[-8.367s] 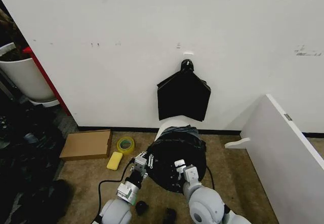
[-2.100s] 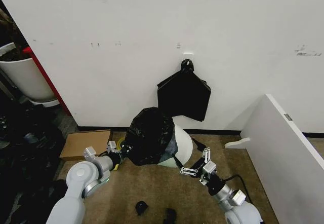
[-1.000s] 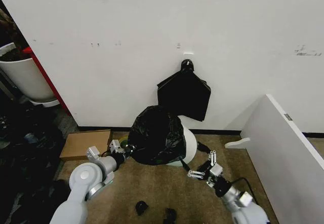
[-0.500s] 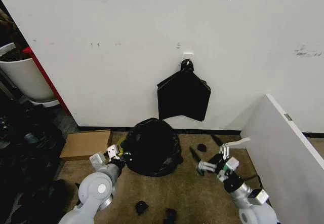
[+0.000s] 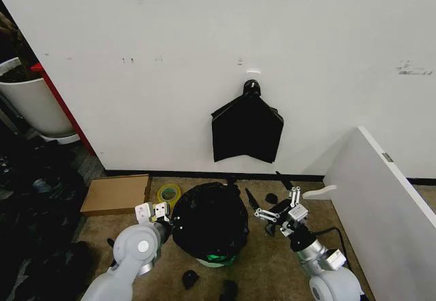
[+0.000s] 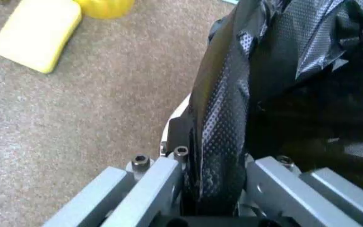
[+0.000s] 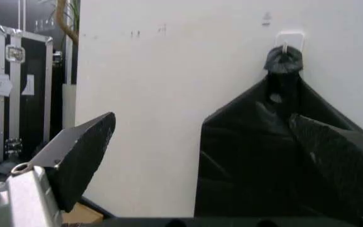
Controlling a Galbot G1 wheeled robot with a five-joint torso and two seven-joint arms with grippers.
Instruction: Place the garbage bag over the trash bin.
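Where carpet meets the white wall in head view, garbage bag point(image 5: 209, 220) sits draped over trash bin point(image 5: 219, 259), glossy black, covering top and sides; just a sliver of greenish base shows at the floor. Left gripper point(image 5: 158, 212) is at bag's left edge, touching the plastic, arm coming up from lower left. Right gripper point(image 5: 278, 212) is to the right of bin, apart from bag, fingers spread, nothing btwn them. Flat black diamond bundle point(image 5: 247, 129) hangs on wall hook above bin. Cardboard box point(image 5: 116, 193), tape roll point(image 5: 169, 193) lie on floor left of bin; white panel point(image 5: 381, 206) leans at right; small black scraps point(image 5: 190, 278) on carpet near robot. Left wrist view: left gripper point(image 6: 213, 189) jaws closed tight, pinching a fold of bag point(image 6: 232, 118), w/ perforated-looking film running up from btwn the fingers; a bit of white bin rim point(image 6: 176, 124) visible beside the fold; yellow sponge point(image 6: 38, 29) on carpet well apart. Right wrist view: right gripper's fingers point(image 7: 83, 156) wide apart, empty, black pads framing the wall; hanging bundle point(image 7: 282, 156) and its hook seen btwn them, far off; a black case point(image 7: 8, 90) stands at room's side.
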